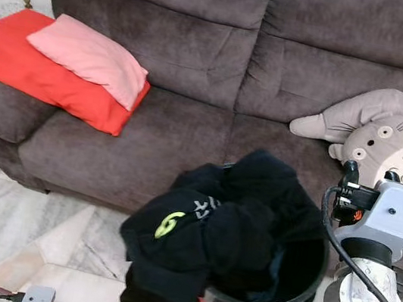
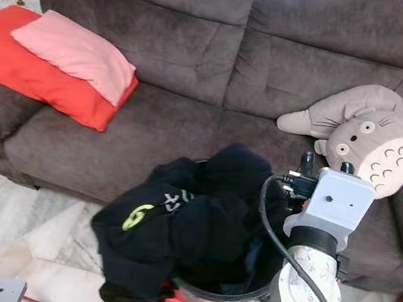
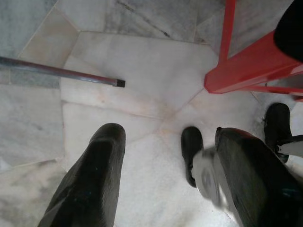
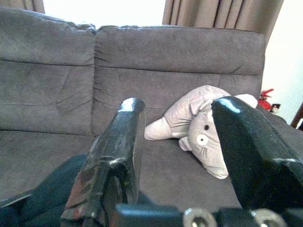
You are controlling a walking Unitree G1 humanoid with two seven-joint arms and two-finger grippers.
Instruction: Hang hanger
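Although the task needs a hanger, none can be made out; black clothes heap over the basket before the sofa. The right gripper, jaws wide and empty, could snag fabric. The left gripper hangs open over the floor.

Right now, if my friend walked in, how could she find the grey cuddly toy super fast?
Start at the big dark brown sofa and look along the seat to the robot's right, away from the red cushion with the pink pillow on it. The plush toy leans there against the backrest. It alone has round eyes, whiskers and a cream belly.
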